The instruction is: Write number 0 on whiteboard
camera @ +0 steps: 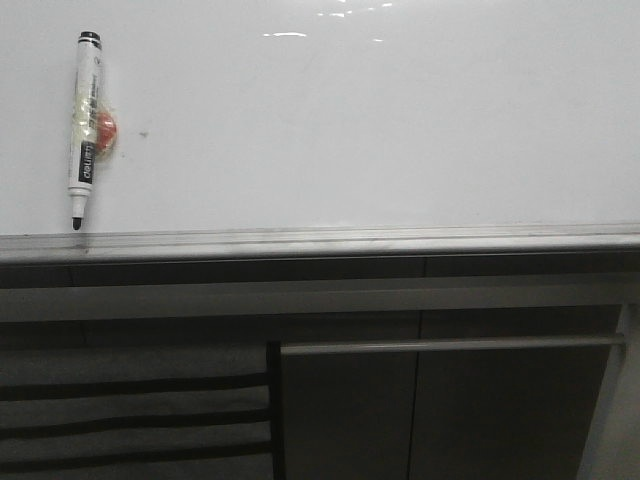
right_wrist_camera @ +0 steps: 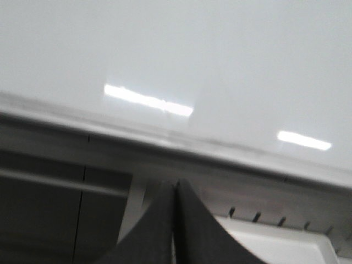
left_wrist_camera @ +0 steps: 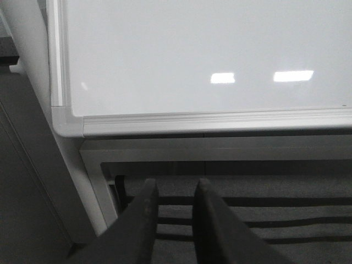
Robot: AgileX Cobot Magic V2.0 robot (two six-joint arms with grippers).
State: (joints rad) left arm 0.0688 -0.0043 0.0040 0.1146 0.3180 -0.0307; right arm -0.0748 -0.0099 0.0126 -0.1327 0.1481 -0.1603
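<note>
The whiteboard (camera: pixel 350 130) fills the upper front view, glossy white with glare spots and a grey ledge (camera: pixel 320 240) along its lower edge. No number 0 shows on it. A white marker (camera: pixel 86 125) with black ends and an orange blob at its side sticks upright on the board at the far left, tip down just above the ledge. Neither gripper shows in the front view. My left gripper (left_wrist_camera: pixel 175 184) is open and empty, below the board's lower left corner (left_wrist_camera: pixel 69 118). My right gripper (right_wrist_camera: pixel 176 184) is shut on nothing, just below the board's ledge (right_wrist_camera: pixel 165 143).
A tiny dark speck (camera: pixel 143 133) sits on the board right of the marker. Dark grey cabinet panels (camera: pixel 480 410) with a horizontal bar (camera: pixel 450 346) lie below the ledge. A striped grey surface (camera: pixel 130 420) is at lower left.
</note>
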